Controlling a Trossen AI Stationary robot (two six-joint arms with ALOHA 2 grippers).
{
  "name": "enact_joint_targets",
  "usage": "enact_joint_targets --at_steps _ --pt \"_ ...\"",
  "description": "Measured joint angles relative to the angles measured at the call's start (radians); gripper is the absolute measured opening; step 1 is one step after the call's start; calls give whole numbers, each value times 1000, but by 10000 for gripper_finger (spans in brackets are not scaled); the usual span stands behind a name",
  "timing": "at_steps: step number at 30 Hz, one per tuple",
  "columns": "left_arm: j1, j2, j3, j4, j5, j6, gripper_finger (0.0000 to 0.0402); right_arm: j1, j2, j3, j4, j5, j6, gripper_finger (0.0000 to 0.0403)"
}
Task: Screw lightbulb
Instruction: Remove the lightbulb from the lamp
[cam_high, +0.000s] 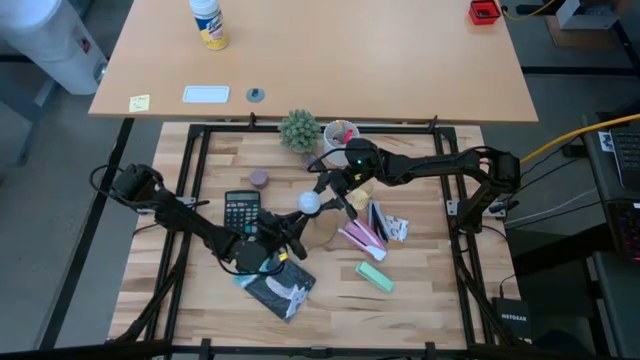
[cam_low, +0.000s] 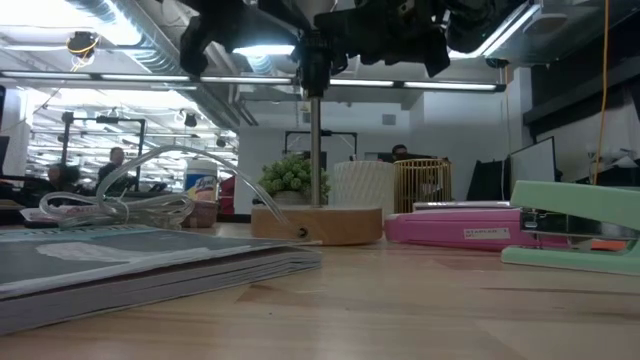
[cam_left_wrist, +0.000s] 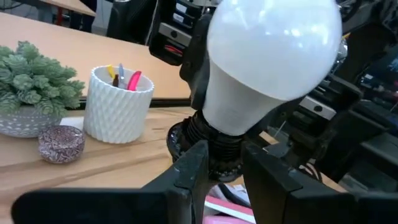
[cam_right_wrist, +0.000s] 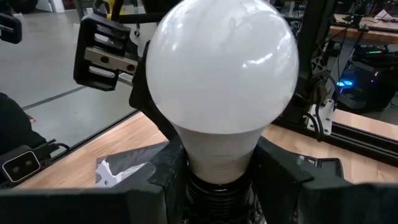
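The white lightbulb stands up between both grippers above the table's middle, its neck in a black ribbed socket. The socket tops a thin pole that rises from a round wooden stand resting on the table. My left gripper comes in from the near left, its fingers on either side of the socket. My right gripper comes in from the far right, shut around the bulb's neck. In the low view both grippers are a dark cluster at the pole's top. My left gripper has the black socket just under the bulb between its two fingers, reaching in level from the table's near left. Its own fingertips cover the touching faces. The bulb stands above the fingers. My right gripper pinches the lower end of the bulb's white neck, where it meets the black ribbed part, between its two fingers. It reaches in nearly level from the far right. The bulb's round top stands above the fingers, clear of the table.
Near the stand lie a black calculator, a dark booklet, a pink stapler and a mint-green stapler. At the back stand a small plant, a white pen cup and a purple tin.
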Motion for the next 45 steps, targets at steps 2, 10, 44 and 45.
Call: enact_joint_targets --at_steps 2,10,44,45 --pt "8 5 0 -1 -2 1 88 -1 0 0 0 0 0 154" --pt "21 27 2 -46 -26 7 88 -2 0 -1 -1 -41 14 154" --pt "146 35 -6 -123 -129 214 88 -32 0 0 -19 -208 -3 154" --pt "150 35 -6 -136 -145 197 88 -33 0 0 -23 -240 2 154"
